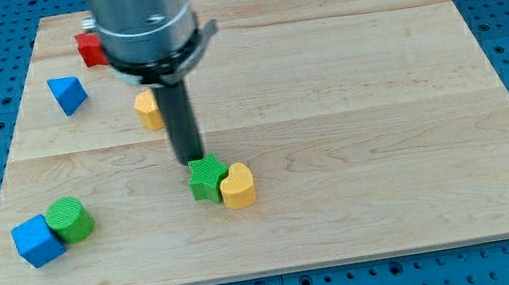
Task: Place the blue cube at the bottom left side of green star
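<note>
In the camera view, we see our tip (193,161) at the top edge of the green star (205,178), touching it or very nearly so. We carry no claw, only the straight dark rod, so nothing is open, closed or held.

The green star sits a little left of the middle of the wooden board (383,123), and a yellow heart (238,185) presses against its right side.

The blue cube (38,241) lies near the board's bottom left corner, well apart from the star, with a green cylinder (70,219) touching it on its upper right.

A blue triangle block (67,94) lies near the top left. A red block (90,49) and a yellow block (147,109) are each partly hidden behind the arm, so we cannot tell their shapes.
</note>
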